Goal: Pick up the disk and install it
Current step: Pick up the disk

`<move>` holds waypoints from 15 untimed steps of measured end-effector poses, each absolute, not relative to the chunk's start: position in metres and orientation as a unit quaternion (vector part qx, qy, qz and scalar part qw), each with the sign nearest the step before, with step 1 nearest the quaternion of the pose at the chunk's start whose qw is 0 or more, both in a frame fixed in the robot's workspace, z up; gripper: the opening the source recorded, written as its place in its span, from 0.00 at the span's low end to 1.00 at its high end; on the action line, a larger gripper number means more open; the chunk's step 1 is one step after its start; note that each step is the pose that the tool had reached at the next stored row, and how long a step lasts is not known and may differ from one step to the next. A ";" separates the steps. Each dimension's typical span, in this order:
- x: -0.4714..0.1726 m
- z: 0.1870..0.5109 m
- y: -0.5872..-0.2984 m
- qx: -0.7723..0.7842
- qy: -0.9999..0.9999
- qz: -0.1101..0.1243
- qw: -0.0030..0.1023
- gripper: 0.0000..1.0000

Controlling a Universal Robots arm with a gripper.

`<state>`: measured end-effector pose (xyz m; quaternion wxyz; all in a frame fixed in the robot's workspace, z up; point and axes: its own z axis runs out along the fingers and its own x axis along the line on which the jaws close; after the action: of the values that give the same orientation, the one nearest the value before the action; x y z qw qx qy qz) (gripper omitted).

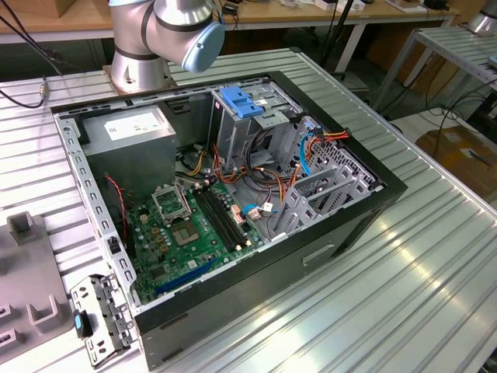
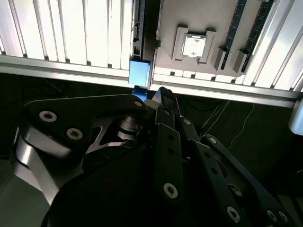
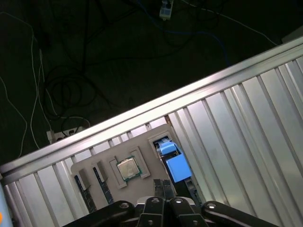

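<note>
The disk (image 3: 178, 169) stands on edge in a slot of a grey holder (image 3: 90, 166) lying on the ribbed table. Its blue carrier edge and part of its dark body are what I see of it. In the second wrist view the disk (image 2: 139, 72) sits at the corner of the holder (image 2: 170, 19), close to the table's edge. My gripper (image 2: 160, 94) hangs well above the disk, apart from it, with its black fingers together and nothing between them. In the first wrist view the gripper (image 3: 164, 187) lines up just beside the blue edge. The open computer case (image 1: 373, 194) lies on the table, with its drive cage under a blue latch (image 1: 241, 101).
The holder also carries a processor (image 3: 128, 169) and memory sticks (image 3: 102, 184). Beyond the table's edge (image 3: 142, 111) is dark floor with cables. Inside the case sit a grey power supply box (image 1: 128, 128), the green board (image 1: 186, 233) and wire bundles. The arm's base (image 1: 140, 62) stands behind the case.
</note>
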<state>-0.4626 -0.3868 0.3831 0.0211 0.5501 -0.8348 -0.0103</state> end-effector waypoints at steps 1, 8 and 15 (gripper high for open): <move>-0.463 0.381 -0.386 0.557 -0.830 -0.009 0.019 0.11; -0.463 0.366 -0.377 0.621 -0.783 -0.002 0.010 0.11; -0.463 0.361 -0.374 0.646 -0.763 -0.001 0.010 0.11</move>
<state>-0.4629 -0.3739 0.3614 0.0102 0.6462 -0.7631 -0.0010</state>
